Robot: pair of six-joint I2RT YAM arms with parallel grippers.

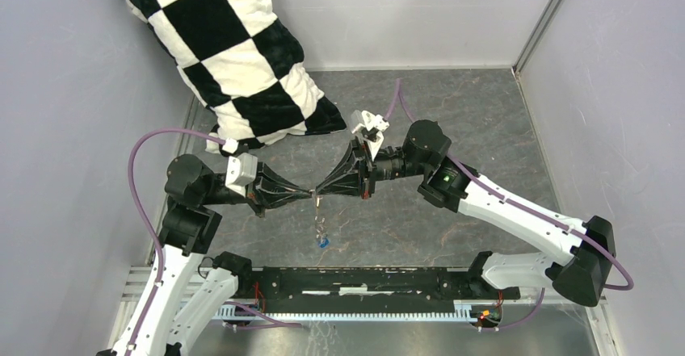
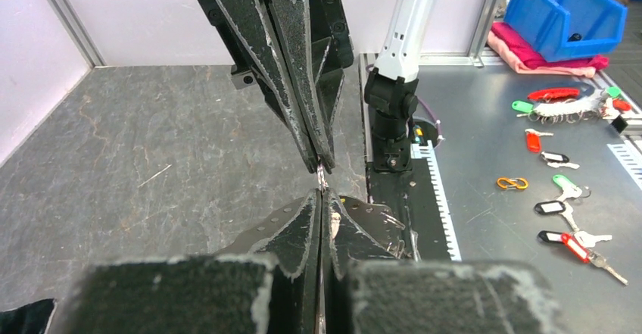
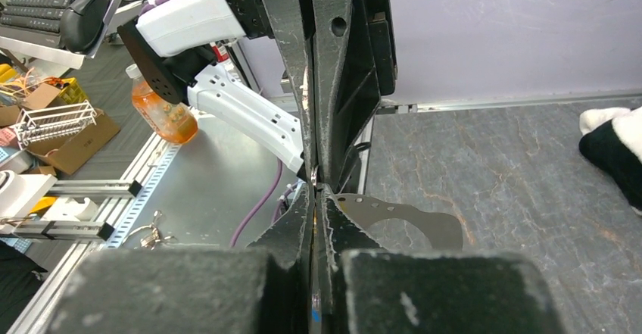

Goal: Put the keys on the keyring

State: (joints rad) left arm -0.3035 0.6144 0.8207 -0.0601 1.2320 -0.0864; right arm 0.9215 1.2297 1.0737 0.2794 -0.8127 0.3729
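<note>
My left gripper [image 1: 309, 194] and right gripper [image 1: 321, 193] meet tip to tip above the middle of the dark table, both shut. A thin loop, the keyring [image 1: 321, 223], hangs down from where they meet, with the blue-headed key [image 1: 323, 242] at its bottom. In the left wrist view a thin metal strip [image 2: 321, 175] runs between my shut left gripper [image 2: 322, 194] and the right fingers above it. In the right wrist view my right gripper [image 3: 314, 190] pinches the thin metal of the keyring. A blue speck [image 3: 314, 314] shows through the gap.
A black-and-white checkered pillow [image 1: 234, 49] lies at the back left, close behind the left arm. Grey walls enclose the table. Off the table, spare keys [image 2: 564, 198], a blue bin [image 2: 564, 12] and an orange bottle [image 3: 163, 114] are in view.
</note>
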